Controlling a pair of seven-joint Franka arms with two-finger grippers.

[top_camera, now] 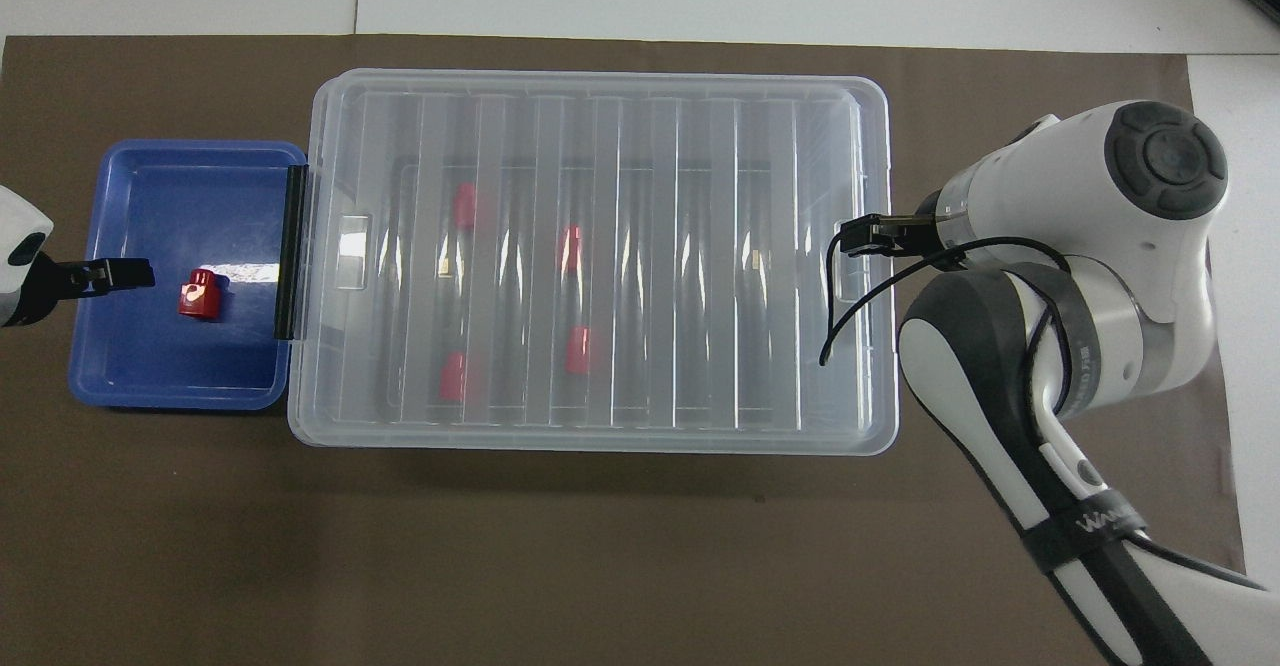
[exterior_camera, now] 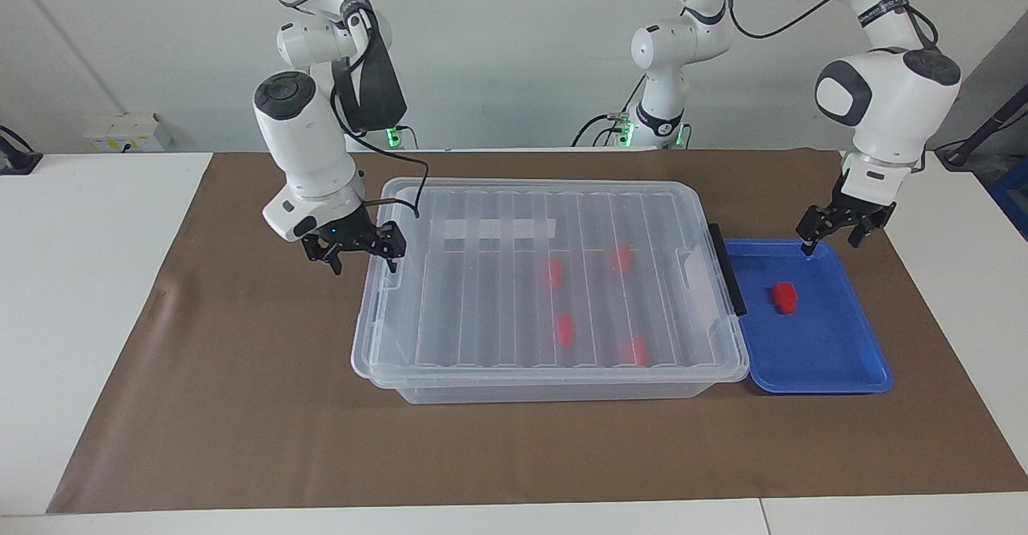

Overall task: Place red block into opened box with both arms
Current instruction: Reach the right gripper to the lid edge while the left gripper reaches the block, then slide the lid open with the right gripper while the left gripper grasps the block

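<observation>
Overhead view cuts off the open left gripper (top_camera: 120,272) over the blue tray (top_camera: 140,386), beside the red block (top_camera: 197,295). Four blocks blur beneath the box (exterior_camera: 546,382) lid, where the open right gripper (exterior_camera: 361,262) hovers.

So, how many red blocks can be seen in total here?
5. One red block lies in the blue tray. Four more lie inside the box, under its closed clear lid. None seems hidden.

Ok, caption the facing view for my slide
Open right end effector at the lidded box; open left end effector over the blue tray.
</observation>
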